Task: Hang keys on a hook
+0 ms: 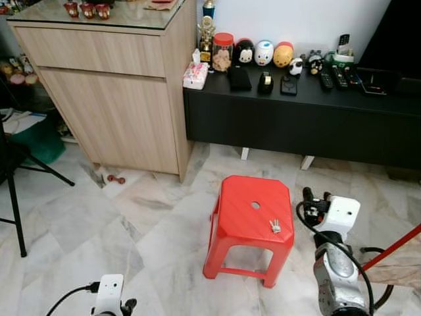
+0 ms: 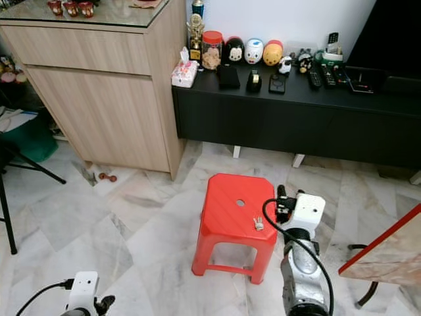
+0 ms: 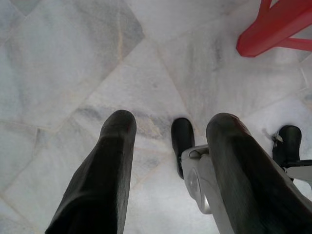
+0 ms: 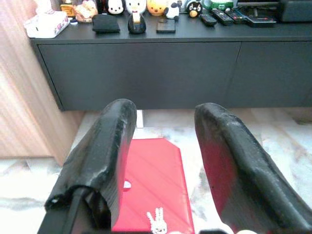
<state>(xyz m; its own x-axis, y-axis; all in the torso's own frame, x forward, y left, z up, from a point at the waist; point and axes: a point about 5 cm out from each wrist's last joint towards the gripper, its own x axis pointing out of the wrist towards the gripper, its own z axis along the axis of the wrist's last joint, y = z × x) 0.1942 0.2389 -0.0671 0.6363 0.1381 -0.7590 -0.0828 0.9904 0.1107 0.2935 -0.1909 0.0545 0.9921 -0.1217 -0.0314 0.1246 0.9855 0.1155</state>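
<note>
Keys (image 1: 275, 226) lie in 1 small silver bunch on the top of 1 red plastic stool (image 1: 245, 208), near its right edge, just right of the round hole in the seat. The stool stands low in the centre of the head view on a floor of pale grey-veined marble tiles (image 1: 151, 217).

Upper left of the frame stands 1 light wood cabinet (image 1: 108, 99) with a glass top carrying 3 small red figurines (image 1: 87, 10). Across the upper right runs 1 long, low black console (image 1: 296, 122) against a white wall. On it sit 1 tissue box (image 1: 195, 76), 1 trophy (image 1: 206, 38), 1 red-lidded jar (image 1: 222, 51), 3 rounded character figures (image 1: 264, 52) in a row, and several remote controls (image 1: 334, 78). A folding black stand (image 1: 16, 178) shows at the left edge.

The right gripper (image 4: 163, 141) sits just right of the stool in the lower right of the head view, its 2 black fingers spread apart with nothing between them. The left gripper (image 3: 168, 141) hangs low at the bottom left, pointing at the floor, its 2 fingers also apart and holding nothing.
</note>
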